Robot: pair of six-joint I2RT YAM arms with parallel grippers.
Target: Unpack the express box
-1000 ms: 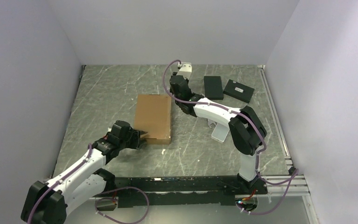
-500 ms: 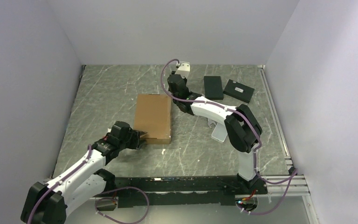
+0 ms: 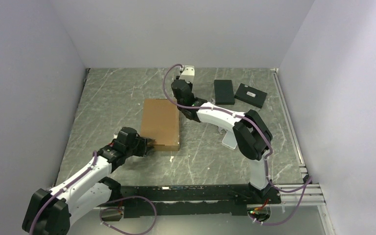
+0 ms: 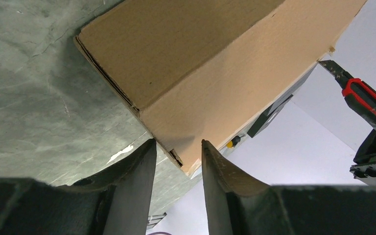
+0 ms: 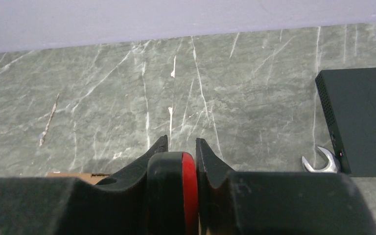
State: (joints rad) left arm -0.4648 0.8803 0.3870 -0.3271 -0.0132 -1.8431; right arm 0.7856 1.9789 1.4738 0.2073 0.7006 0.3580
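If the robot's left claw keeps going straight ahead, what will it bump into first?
The express box. The left gripper points right at the box's near corner, which sits between its open fingers, so it would probably hit cardboard almost at once. Exactly how close it is can't be judged.

A robotics lab test cell: plain pale walls (image 3: 176, 29) box in a grey marbled tabletop (image 3: 112, 93) edged with aluminium rail (image 3: 288, 115), two white cabled robot arms (image 3: 78, 178) bolted along its near edge
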